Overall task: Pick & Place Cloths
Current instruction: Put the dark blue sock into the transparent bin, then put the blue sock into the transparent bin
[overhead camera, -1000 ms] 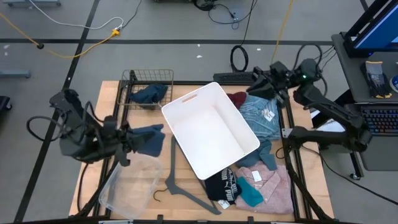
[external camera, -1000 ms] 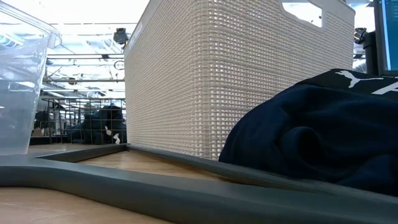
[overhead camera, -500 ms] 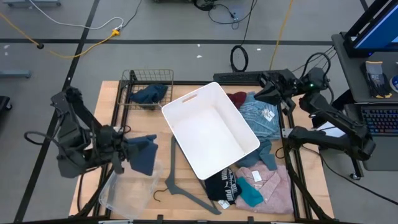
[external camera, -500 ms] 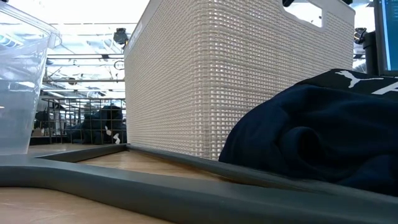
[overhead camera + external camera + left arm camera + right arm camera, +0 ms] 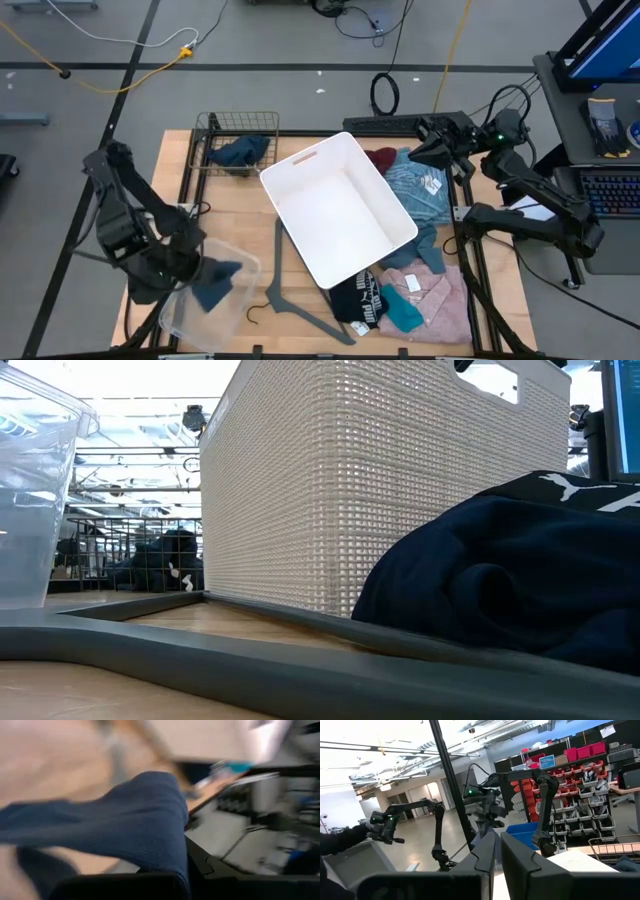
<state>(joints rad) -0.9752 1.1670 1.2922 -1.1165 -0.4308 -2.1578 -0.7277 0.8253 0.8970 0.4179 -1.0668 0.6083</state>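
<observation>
High view: L arm carrying cloth, R arm idle.
L gripper (image 5: pixel 203 277) clenched on navy cloth (image 5: pixel 216 284), hanging over clear plastic bin (image 5: pixel 178 318) at table's near-left corner; white basket (image 5: pixel 337 207) mid-table; other cloths (image 5: pixel 420 187) piled right of it; R gripper (image 5: pixel 423 141) above them, fingers closed, empty.
</observation>
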